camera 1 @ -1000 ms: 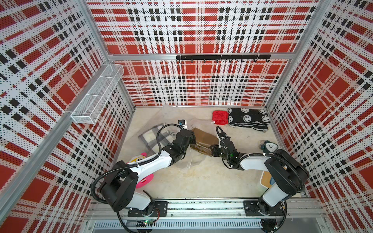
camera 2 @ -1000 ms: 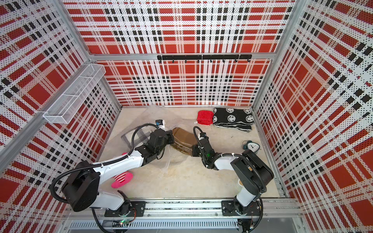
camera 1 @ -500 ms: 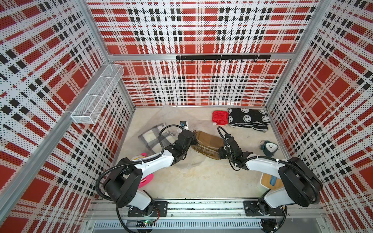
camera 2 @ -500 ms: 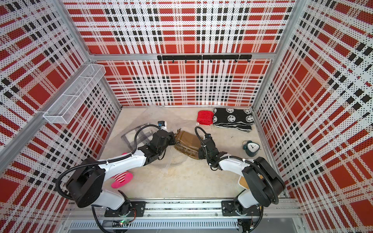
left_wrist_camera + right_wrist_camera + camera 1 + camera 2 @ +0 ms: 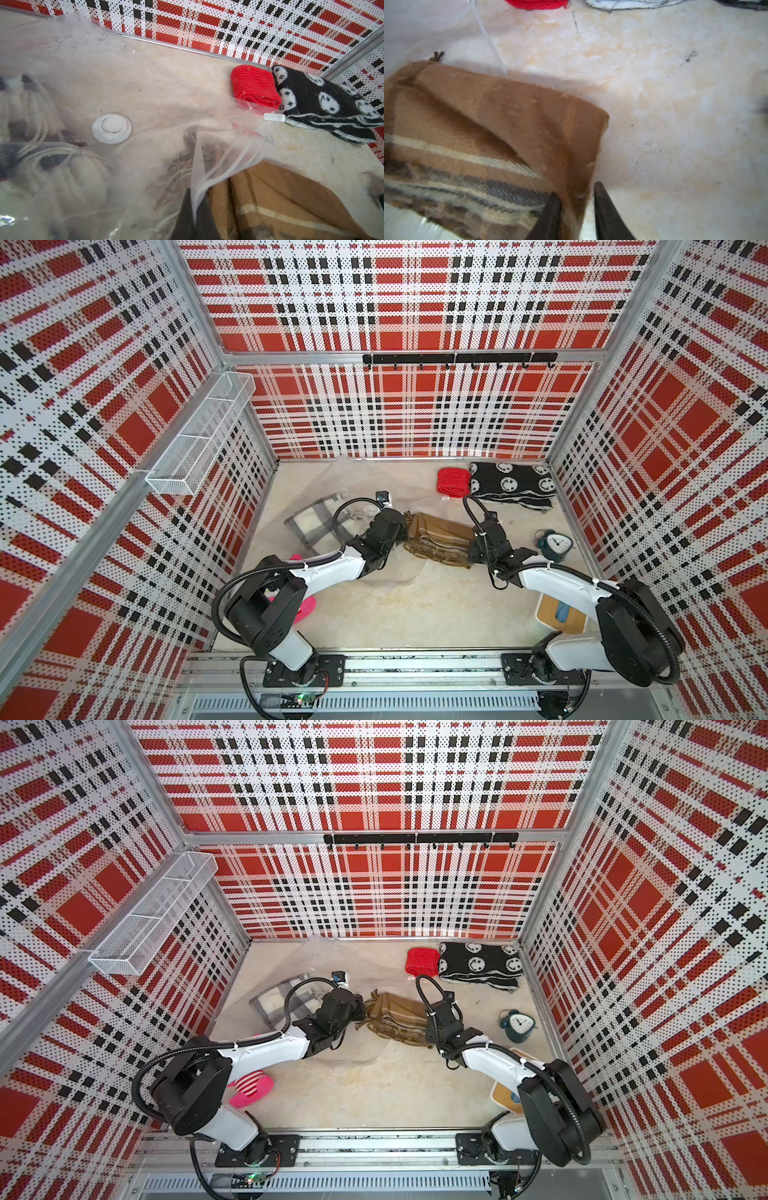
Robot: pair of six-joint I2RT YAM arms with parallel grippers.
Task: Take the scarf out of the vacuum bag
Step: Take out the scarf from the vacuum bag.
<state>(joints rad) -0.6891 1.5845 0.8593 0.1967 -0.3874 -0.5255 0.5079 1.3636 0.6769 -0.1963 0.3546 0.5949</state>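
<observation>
Right hand (image 5: 576, 189) narrow around fuzzy brown scarf (image 5: 488, 124); left hand (image 5: 194, 207) tight on crinkly clear vacuum bag (image 5: 145, 93)

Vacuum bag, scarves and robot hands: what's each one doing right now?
Vacuum bag: mouth open, edge pinched.
Valve cap: on.
Left hand: shut on the vacuum bag's edge.
Right hand: partly open around the brown scarf's corner.
Brown scarf: folded, mostly out, fringe end inside the bag's mouth.
Plaid scarf: inside the bag.
Red scarf: folded, outside the bag.
Smiley scarf: folded, beside the red scarf.
</observation>
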